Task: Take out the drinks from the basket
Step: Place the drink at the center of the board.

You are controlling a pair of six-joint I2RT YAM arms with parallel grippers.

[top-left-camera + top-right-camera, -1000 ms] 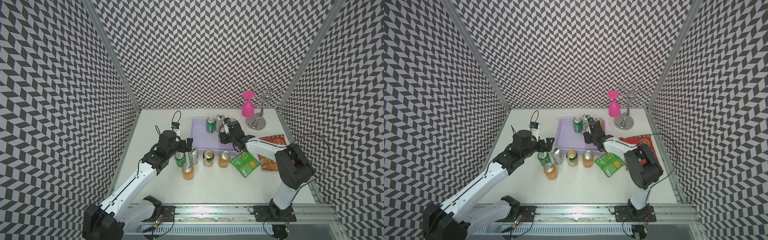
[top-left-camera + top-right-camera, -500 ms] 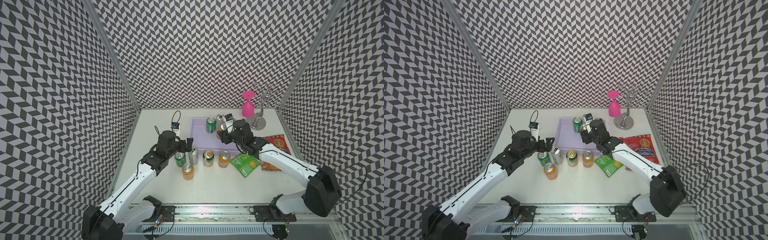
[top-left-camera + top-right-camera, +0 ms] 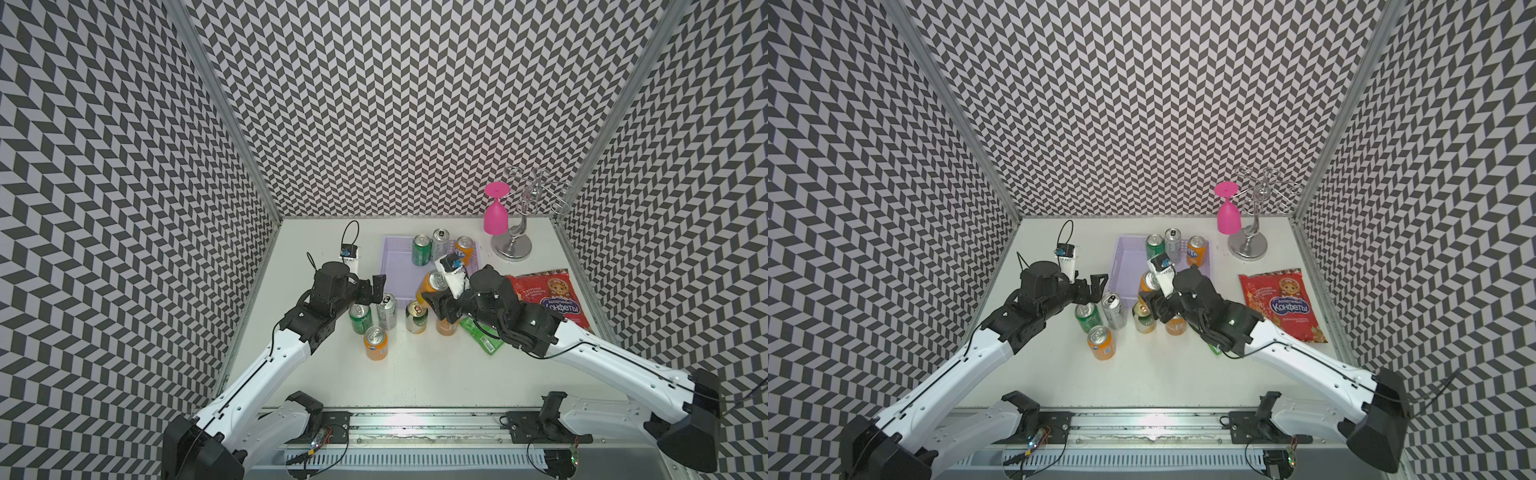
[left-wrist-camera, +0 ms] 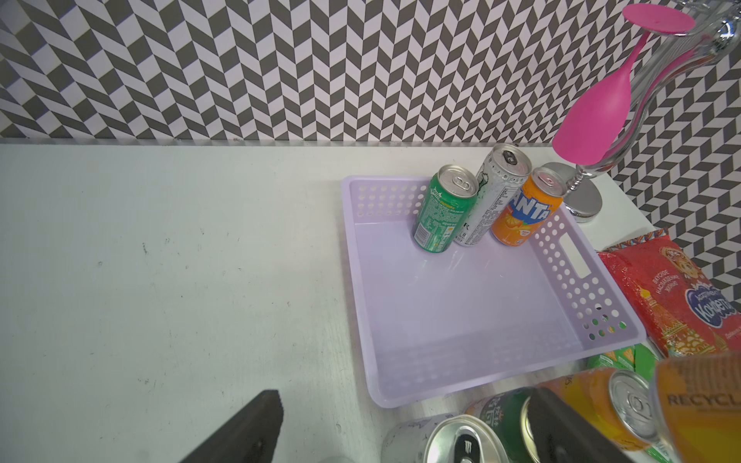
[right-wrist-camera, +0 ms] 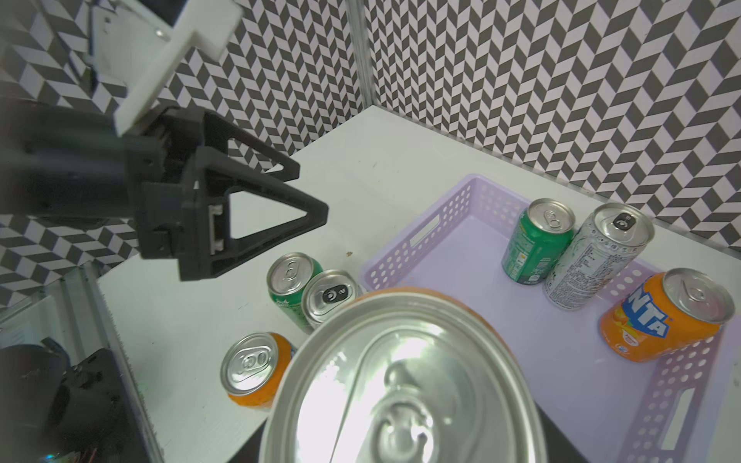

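Your right gripper (image 3: 436,296) pinches an orange can (image 3: 432,282) raised at the near edge of the lilac basket (image 3: 397,266); your left gripper (image 3: 374,288) stands spread wide beside it.

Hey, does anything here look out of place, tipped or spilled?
Only the orange can in the right gripper: it hangs tilted in the air by the basket's near edge. Nothing looks spilled or damaged.

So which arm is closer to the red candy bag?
Right. The right gripper, holding an orange can, is near the red candy bag; the left gripper sits across the basket from it.
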